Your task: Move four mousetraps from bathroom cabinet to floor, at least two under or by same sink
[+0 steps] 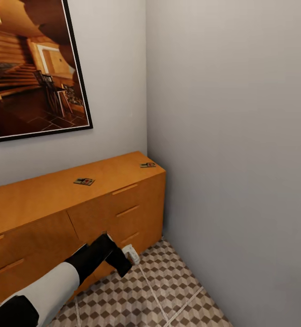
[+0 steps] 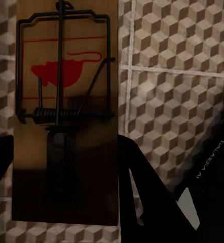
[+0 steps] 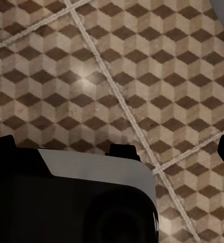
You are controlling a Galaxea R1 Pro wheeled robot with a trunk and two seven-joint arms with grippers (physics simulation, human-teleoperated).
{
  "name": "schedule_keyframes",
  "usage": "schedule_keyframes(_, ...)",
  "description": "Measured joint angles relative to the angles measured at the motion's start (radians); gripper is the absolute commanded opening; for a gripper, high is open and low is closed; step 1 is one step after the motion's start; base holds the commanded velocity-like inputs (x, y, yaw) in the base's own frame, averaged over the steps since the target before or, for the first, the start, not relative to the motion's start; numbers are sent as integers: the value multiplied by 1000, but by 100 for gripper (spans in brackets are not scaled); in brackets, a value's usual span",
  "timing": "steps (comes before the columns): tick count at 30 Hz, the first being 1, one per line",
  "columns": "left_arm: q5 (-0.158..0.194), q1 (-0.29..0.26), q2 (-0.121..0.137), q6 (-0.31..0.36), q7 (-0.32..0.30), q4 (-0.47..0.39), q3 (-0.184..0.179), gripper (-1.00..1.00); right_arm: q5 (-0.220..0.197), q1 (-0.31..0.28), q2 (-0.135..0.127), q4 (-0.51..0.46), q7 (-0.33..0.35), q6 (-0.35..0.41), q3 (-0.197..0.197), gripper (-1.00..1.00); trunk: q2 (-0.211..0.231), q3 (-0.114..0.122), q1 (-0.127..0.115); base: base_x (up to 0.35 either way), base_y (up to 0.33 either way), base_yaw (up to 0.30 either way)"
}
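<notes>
a framed cabin-interior picture [image 1: 32, 68] hangs on plain grey walls [image 1: 232, 136] meeting in a corner.

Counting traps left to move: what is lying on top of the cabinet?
Two mousetraps lie on the cabinet: one mid-top, one near the corner. Its left end is out of frame.

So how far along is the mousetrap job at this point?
Partway at best. No mousetrap lies on the tiled floor in these views. One mousetrap sits in the left gripper, low over the tiles and ready to set down. Two more, one mid-top and one at the corner, wait on the cabinet. A fourth isn't accounted for here.
</notes>
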Motion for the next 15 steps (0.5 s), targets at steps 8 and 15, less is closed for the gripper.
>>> schedule_keyframes(8, 65, 39, -71, -341, 261, 378, -8, -100, 2, 0, -4, 0, 0, 0, -1, 100, 0, 0, 0, 0, 0, 0)
schedule_keyframes(15, 189, 65, -80, -610, 376, 607, 0, -100, 3, 0, -8, -9, -1, -3, -1, 100, 0, 0, 0, 0, 0, 0)
